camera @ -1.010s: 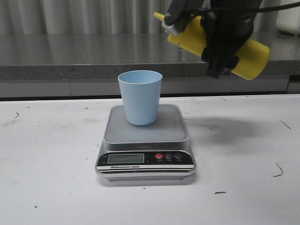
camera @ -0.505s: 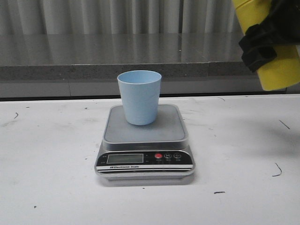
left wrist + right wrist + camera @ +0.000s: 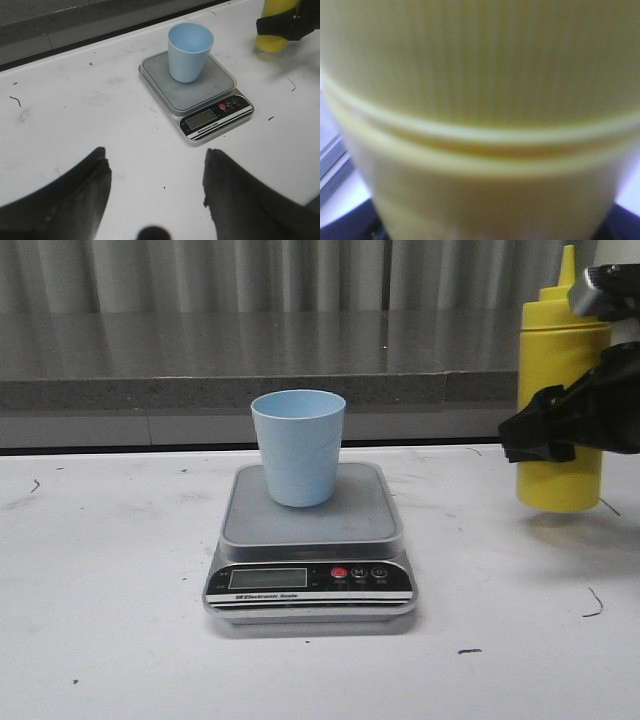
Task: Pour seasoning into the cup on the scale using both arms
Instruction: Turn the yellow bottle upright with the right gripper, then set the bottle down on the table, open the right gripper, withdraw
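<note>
- A second before this moment your right gripper held the bottle tipped nearly flat, high above and to the right of the cup, nozzle aimed toward it. Half a second later it had swung off to the right edge of the front view.
- At this moment the bottle was upright again, nozzle up, well apart from the scale on its right side. Its base looked down on the table or just above it — I could not tell which.
- The right fingers were clamped around the bottle's middle; the right wrist view showed only blurred yellow plastic filling the frame, which fits a close grip.
- The cup had not shifted — it stood upright on the back half of the grey platform. I could not see into it well enough to say whether anything had gone in, and the display was unreadable.
- Your left gripper hung back over bare table, well short of the scale, its fingers spread wide and holding nothing.
- My judgement: the pour looked over and you were setting the bottle down. What likely remained was letting go cleanly, since a tall bottle could topple if a finger dragged it.
</note>
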### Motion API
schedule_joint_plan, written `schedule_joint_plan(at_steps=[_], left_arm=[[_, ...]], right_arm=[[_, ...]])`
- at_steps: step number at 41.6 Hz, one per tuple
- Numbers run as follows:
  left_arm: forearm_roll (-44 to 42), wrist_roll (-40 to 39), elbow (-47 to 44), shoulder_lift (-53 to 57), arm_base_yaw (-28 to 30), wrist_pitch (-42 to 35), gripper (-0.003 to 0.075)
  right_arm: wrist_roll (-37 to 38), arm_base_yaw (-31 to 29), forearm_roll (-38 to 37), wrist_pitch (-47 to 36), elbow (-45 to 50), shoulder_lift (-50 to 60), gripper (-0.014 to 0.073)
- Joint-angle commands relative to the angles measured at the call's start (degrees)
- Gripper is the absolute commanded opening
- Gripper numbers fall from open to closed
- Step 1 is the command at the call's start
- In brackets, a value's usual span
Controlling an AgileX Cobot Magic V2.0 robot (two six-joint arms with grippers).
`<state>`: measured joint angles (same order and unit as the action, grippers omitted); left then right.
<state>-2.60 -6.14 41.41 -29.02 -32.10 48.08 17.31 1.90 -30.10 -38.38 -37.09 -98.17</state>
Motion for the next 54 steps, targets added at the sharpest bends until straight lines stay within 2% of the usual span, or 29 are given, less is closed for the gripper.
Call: schedule_joint_plan(at_steps=[1,9,16,19,22,30,35,54], left_arm=[[0.0,-0.5,1.5,-0.3,-0.2,-4.5,0.0407],[0.0,-0.5,1.5,-0.3,-0.2,-4.5,0.0407],[0.0,-0.5,1.5,-0.3,-0.2,-4.5,0.0407],[0.0,-0.5,1.5,-0.3,-0.2,-4.5,0.0407],[0.0,-0.5,1.5,-0.3,-0.2,-4.5,0.0407],[0.0,-0.5,1.5,-0.3,-0.2,-4.5,0.0407],[0.0,-0.5,1.5,-0.3,-0.2,-4.5,0.0407],[0.0,-0.5,1.5,-0.3,-0.2,-4.5,0.0407]], right_arm=[[-4.4,-0.3,3.7,-12.1,-1.1,0.0,0.0289],[-5.2,-0.3,9.4,-19.6,-1.2,-4.3,0.0289],[-12.8,-0.3,9.6,-23.7,-1.5,-7.5,0.0289],[-13.4,-0.3,9.7,-24.5,-1.5,-8.2,0.0297],[-13.4,-0.3,9.7,-24.6,-1.5,-8.4,0.0336],[-13.4,-0.3,9.6,-24.5,-1.5,-8.6,0.0528],[-13.2,-0.3,9.6,-24.3,-1.2,-8.6,0.0594],[-11.9,-0.3,10.4,-23.9,6.1,-5.9,0.0592]])
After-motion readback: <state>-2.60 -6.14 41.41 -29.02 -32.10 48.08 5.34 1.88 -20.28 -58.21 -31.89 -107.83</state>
